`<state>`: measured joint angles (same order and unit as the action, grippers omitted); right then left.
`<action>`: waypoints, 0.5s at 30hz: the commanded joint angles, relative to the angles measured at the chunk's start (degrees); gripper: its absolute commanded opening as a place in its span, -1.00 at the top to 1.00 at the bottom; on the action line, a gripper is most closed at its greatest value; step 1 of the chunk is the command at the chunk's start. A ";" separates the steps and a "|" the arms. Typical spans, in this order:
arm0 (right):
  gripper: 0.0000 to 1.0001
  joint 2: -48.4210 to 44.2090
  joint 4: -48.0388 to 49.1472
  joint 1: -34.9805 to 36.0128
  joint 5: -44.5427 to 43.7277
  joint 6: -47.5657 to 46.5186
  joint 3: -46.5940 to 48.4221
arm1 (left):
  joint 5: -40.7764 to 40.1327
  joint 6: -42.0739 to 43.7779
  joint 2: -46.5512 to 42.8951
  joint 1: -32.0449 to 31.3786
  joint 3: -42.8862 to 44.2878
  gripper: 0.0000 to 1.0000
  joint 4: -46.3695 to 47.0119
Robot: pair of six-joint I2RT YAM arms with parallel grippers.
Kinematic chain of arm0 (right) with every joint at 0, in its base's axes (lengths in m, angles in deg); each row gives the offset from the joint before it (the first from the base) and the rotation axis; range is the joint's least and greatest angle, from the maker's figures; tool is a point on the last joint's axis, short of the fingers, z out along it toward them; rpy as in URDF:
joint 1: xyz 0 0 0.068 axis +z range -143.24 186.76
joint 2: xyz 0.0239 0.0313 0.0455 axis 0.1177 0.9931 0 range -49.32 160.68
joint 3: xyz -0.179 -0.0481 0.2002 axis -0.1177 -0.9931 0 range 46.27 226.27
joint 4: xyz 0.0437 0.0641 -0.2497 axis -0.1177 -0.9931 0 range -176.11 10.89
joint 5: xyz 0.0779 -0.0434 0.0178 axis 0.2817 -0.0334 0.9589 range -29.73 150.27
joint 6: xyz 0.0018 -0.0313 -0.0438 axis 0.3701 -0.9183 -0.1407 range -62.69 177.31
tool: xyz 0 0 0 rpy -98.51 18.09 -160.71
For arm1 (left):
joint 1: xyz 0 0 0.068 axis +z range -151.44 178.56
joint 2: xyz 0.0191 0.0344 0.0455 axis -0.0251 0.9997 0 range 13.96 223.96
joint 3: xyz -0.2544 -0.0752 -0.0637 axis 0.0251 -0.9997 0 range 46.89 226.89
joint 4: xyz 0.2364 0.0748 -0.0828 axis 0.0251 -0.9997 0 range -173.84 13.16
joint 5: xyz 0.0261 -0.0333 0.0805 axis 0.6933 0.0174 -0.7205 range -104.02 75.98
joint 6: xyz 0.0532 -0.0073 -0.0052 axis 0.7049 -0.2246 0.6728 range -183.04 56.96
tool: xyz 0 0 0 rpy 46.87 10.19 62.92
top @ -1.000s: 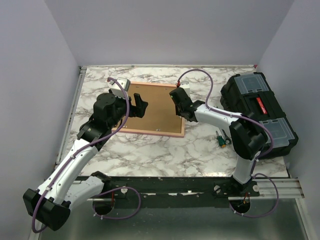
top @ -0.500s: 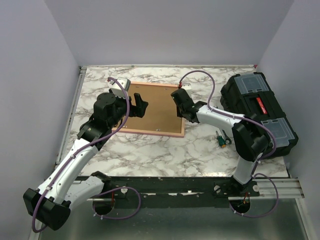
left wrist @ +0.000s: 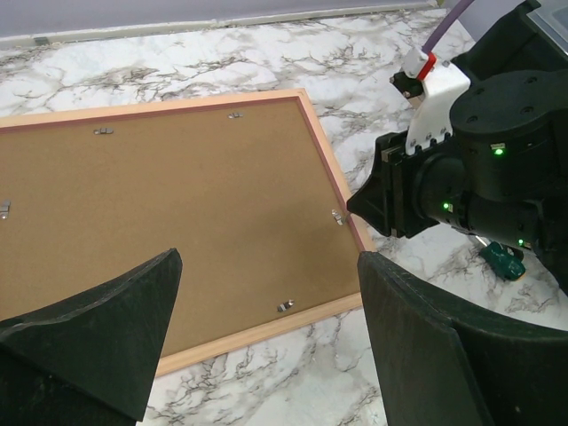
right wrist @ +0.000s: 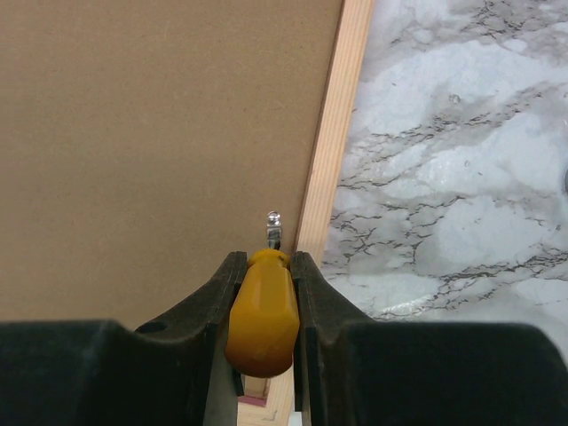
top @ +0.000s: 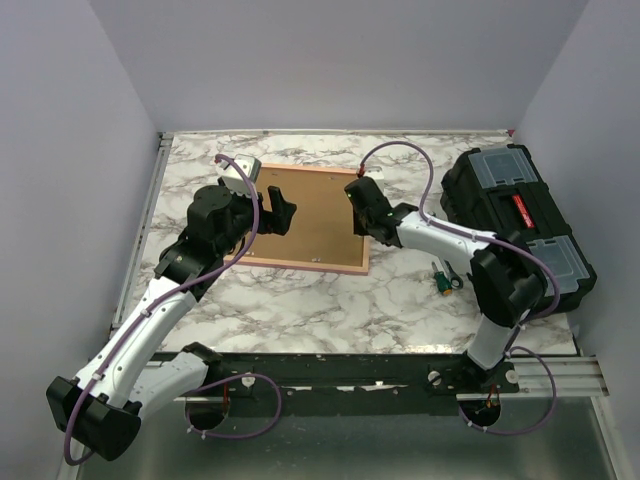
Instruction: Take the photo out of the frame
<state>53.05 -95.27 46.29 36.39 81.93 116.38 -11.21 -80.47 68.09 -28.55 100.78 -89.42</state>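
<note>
The frame (top: 312,228) lies face down on the marble table, its brown backing board (left wrist: 160,222) up, held by small metal clips (left wrist: 337,216). The photo is hidden under the board. My right gripper (right wrist: 264,266) is shut on a yellow screwdriver handle (right wrist: 262,311); its tip meets a clip (right wrist: 273,226) at the frame's right edge (right wrist: 335,133). In the top view the right gripper (top: 364,222) is over that edge. My left gripper (left wrist: 266,355) is open and empty, above the frame's near edge; in the top view it (top: 278,212) hovers over the frame's left part.
A black toolbox (top: 518,225) stands at the right of the table. A small green-handled tool (top: 441,281) lies between it and the frame; it also shows in the left wrist view (left wrist: 503,260). A metal rail (top: 145,215) runs along the table's left edge.
My right gripper with the screwdriver has shifted slightly right and toward the front, at the frame's right edge. The left arm and the frame have not moved.
</note>
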 commanded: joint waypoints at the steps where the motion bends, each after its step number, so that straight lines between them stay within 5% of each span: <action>1: 0.99 -4.78 0.41 0.09 2.19 0.78 -0.76 | 1.06 -0.32 -0.23 0.04 1.75 -0.66 0.09; 9: 0.99 -11.63 -5.33 0.11 -1.42 1.76 -2.80 | 0.80 -0.24 -0.47 0.09 1.75 -0.66 -0.13; 15: 0.99 -17.41 -19.00 0.05 -3.67 3.31 -5.59 | 1.31 -0.50 -1.10 0.07 1.75 -0.66 -0.01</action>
<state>39.17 -101.83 46.29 35.80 83.46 112.88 -11.19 -80.47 68.07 -28.55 100.78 -89.52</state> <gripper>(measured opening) 0.252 0.829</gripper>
